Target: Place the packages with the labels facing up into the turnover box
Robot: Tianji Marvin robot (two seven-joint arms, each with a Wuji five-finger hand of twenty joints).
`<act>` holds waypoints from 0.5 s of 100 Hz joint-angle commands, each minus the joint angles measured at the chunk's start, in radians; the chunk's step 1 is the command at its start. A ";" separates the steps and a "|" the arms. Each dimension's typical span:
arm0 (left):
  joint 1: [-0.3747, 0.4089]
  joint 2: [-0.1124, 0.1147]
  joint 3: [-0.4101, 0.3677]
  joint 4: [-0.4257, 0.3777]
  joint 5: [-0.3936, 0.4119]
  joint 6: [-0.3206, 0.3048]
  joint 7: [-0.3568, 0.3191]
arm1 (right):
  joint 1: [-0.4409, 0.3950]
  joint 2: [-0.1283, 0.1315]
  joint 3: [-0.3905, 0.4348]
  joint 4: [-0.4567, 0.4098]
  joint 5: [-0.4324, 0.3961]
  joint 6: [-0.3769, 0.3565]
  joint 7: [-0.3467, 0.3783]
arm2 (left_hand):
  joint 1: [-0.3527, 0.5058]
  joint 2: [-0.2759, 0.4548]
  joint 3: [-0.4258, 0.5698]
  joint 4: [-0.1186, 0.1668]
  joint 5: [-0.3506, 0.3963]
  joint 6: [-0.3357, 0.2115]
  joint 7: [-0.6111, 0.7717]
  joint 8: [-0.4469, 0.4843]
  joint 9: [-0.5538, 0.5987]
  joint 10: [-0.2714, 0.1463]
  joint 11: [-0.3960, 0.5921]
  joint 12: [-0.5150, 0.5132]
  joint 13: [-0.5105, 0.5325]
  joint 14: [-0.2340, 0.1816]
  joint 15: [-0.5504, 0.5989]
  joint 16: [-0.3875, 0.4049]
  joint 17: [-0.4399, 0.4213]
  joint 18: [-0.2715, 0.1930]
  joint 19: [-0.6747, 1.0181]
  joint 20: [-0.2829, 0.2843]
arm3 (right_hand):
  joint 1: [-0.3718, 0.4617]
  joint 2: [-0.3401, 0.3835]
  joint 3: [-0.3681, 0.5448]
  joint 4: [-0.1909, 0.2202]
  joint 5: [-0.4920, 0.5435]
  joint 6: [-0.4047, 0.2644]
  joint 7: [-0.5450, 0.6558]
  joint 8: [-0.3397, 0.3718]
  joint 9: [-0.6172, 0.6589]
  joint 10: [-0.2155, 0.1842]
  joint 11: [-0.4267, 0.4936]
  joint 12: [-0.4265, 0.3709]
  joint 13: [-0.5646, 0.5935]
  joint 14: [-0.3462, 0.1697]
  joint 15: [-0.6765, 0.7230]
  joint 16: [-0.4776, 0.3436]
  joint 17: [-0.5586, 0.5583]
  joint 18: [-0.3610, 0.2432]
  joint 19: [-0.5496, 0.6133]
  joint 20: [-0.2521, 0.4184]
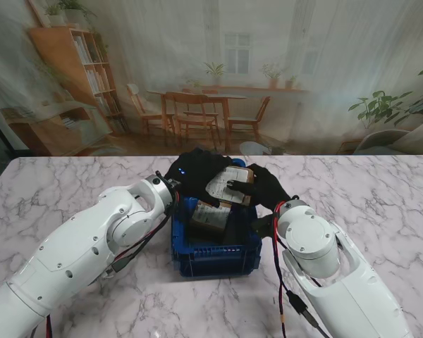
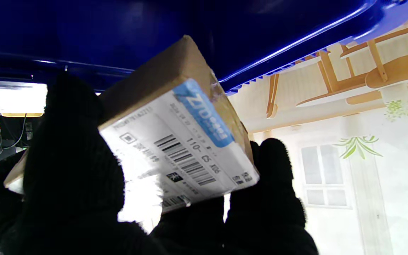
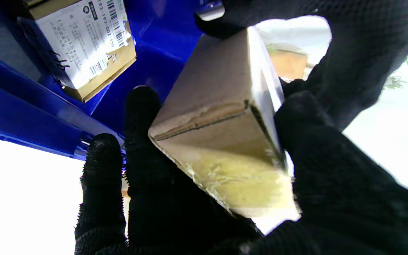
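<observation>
Nearest to me, the two white arms rose from the bottom corners of the stand view and met over the blue turnover box (image 1: 218, 255), which sat on the marble desk (image 1: 381, 204) between them. Inside the box a labelled package (image 1: 210, 217) already lay, its printed label showing in the right wrist view (image 3: 83, 42), so part of the job looked done. Over the box's far rim, both gloved hands were clamped on a second cardboard package (image 1: 230, 184): the left robot hand (image 1: 192, 173) gripped it from the left with fingers (image 2: 73, 148) wrapped along its side and label edge, and the right robot hand (image 1: 266, 187) pinched its other end, fingers (image 3: 143, 117) under one face and thumb on the opposite one. The package (image 2: 175, 141) was tilted, its white shipping label turned upward toward the stand camera, which I judged was the reason for the two-handed hold: keeping the label on top while lowering it into the free space beside the first. Farther off stood only the printed room backdrop.
</observation>
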State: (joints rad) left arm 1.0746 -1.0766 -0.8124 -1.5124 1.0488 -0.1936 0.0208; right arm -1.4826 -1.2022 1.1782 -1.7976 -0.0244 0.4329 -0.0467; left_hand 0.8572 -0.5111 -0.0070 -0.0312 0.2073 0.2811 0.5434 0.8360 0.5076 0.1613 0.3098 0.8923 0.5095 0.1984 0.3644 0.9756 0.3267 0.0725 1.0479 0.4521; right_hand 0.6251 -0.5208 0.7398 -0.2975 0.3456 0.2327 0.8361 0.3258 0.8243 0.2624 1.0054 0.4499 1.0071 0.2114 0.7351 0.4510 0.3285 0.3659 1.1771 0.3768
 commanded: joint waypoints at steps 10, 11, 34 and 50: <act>-0.001 0.004 -0.007 0.007 -0.008 0.012 -0.014 | 0.000 -0.001 0.002 -0.006 0.013 0.022 0.002 | 0.355 0.134 0.591 0.036 0.091 -0.119 0.153 0.029 0.138 -0.084 0.111 0.124 0.151 -0.035 0.122 0.113 0.012 -0.040 0.056 -0.025 | 0.122 0.102 0.187 0.092 -0.024 -0.058 -0.002 0.024 0.019 -0.115 0.047 0.037 -0.015 -0.002 -0.018 0.000 -0.005 0.005 0.003 0.000; -0.001 0.004 -0.006 0.007 -0.008 0.012 -0.014 | 0.000 -0.001 0.002 -0.006 0.014 0.022 0.002 | 0.356 0.134 0.592 0.036 0.091 -0.120 0.153 0.029 0.139 -0.083 0.111 0.125 0.153 -0.035 0.123 0.114 0.013 -0.040 0.056 -0.025 | 0.121 0.104 0.187 0.092 -0.025 -0.057 -0.003 0.024 0.019 -0.115 0.047 0.037 -0.016 -0.002 -0.018 0.000 -0.004 0.005 0.003 0.001; -0.002 0.004 -0.002 0.010 -0.008 0.015 -0.014 | 0.002 -0.002 0.002 -0.007 0.033 0.028 0.007 | 0.356 0.107 0.662 0.021 0.107 -0.134 0.172 0.025 0.145 -0.089 0.135 0.120 0.179 -0.030 0.114 0.139 0.025 -0.022 0.086 -0.045 | -0.170 0.117 0.127 0.189 -0.118 -0.064 -0.084 0.004 -0.124 -0.098 -0.026 0.049 -0.146 0.020 -0.088 -0.022 -0.084 0.000 -0.038 -0.009; -0.002 0.004 -0.004 0.002 -0.019 0.018 -0.035 | -0.005 0.001 0.004 -0.006 0.036 0.013 0.012 | 0.362 0.095 0.684 0.008 0.118 -0.136 0.174 0.021 0.148 -0.088 0.147 0.108 0.190 -0.030 0.108 0.144 0.032 -0.016 0.095 -0.055 | -0.286 0.116 0.072 0.186 -0.218 -0.095 -0.111 -0.003 -0.315 -0.080 -0.137 0.000 -0.315 0.004 -0.187 -0.051 -0.159 -0.018 -0.103 -0.014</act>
State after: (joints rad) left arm 1.0751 -1.0744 -0.8163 -1.5094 1.0370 -0.1818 0.0086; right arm -1.4798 -1.2024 1.1799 -1.8036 0.0089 0.4506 -0.0391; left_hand 0.8552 -0.5469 -0.0065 -0.0643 0.2367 0.2761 0.5791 0.8346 0.5497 0.1681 0.3065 0.9209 0.5598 0.2130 0.3619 1.0273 0.3558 0.0941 1.1090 0.4184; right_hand 0.3892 -0.4285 0.8238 -0.1292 0.1797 0.1898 0.7421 0.3280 0.5587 0.2087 0.9102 0.4699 0.7415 0.2334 0.6073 0.4173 0.2043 0.3439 1.1594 0.3806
